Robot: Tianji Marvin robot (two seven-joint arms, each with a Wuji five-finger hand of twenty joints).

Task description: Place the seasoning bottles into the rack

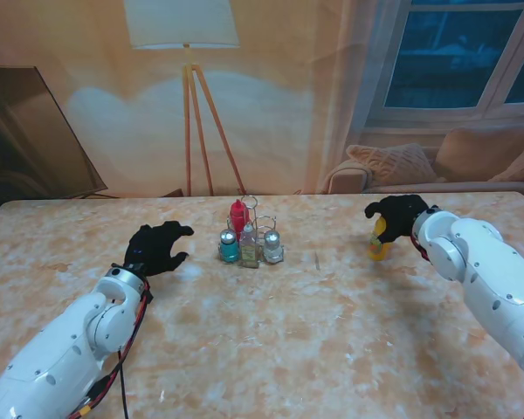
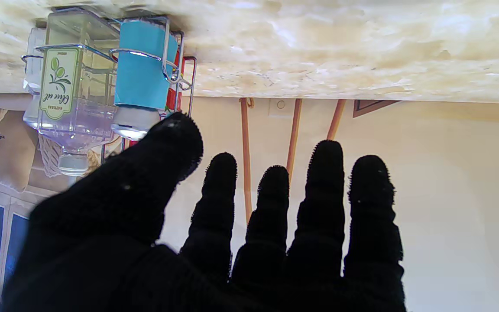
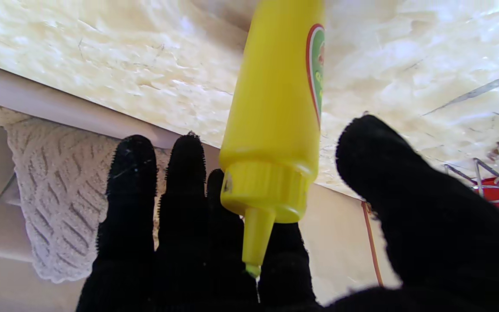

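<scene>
- Marbled beige table top under warm light, with a wooden tripod floor lamp, a cushioned sofa and a dark window beyond its far edge.
- Yellow plastic squeeze bottle with a pointed nozzle standing upright on the table at the right, well apart from the rack; seen close in the right wrist view, nozzle toward the palm.
- Black-gloved right hand cupped about that bottle, thumb on one side, four fingers on the other; fingers apart, with a gap between thumb and bottle, so not clamped; contact behind the bottle cannot be told.
- Chrome wire rack at table centre, off to the thumb side of the right hand.
- In the rack: blue-labelled shaker with a silver cap, clear glass olive oil bottle with a green-leaf label, red squeeze bottle, and a white-grey shaker.
- Black-gloved left hand near the rack on its left, holding nothing, fingers spread, thumb toward the blue-labelled shaker.
</scene>
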